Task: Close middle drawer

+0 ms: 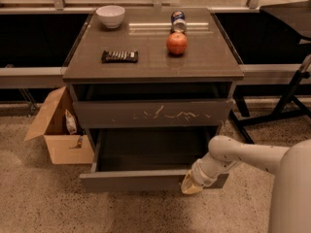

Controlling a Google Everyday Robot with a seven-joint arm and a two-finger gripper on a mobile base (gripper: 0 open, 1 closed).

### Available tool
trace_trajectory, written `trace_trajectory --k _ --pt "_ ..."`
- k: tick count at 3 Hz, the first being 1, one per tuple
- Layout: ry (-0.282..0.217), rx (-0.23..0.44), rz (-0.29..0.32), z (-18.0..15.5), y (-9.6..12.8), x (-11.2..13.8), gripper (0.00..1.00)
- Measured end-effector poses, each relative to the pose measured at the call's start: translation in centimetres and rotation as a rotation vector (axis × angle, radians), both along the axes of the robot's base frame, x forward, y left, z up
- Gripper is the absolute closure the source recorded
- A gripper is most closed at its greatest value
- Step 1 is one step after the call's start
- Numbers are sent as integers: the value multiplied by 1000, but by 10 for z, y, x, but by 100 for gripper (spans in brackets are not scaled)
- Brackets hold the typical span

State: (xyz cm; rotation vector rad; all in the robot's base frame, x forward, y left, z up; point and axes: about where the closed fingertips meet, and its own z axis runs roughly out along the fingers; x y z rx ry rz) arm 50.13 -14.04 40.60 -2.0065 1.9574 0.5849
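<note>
The middle drawer (141, 180) is the low, wide dark-grey one, pulled far out of the cabinet (153, 67) so its empty inside shows. My gripper (192, 186) is at the right part of this drawer's flat front, touching it from the outside, with my white arm (243, 154) reaching in from the right. The drawer front with white scratch marks (153, 113) sits above it, slightly out from the cabinet.
On the cabinet top are a white bowl (111, 16), a can (178, 19), a red apple (177, 43) and a dark snack bar (119, 56). An open cardboard box (58, 130) stands on the floor to the left. Black stand legs (286, 106) are on the right.
</note>
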Motion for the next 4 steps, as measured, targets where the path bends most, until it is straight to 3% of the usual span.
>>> trace_trajectory --k 1,2,3,4 --pt "-1 0 0 0 0 -1 100" --pt "-63 -31 -22 -1 -10 20 100" --pt "-63 -31 -22 -1 -10 19 100" --pt "-132 -37 -39 2 -15 39 100"
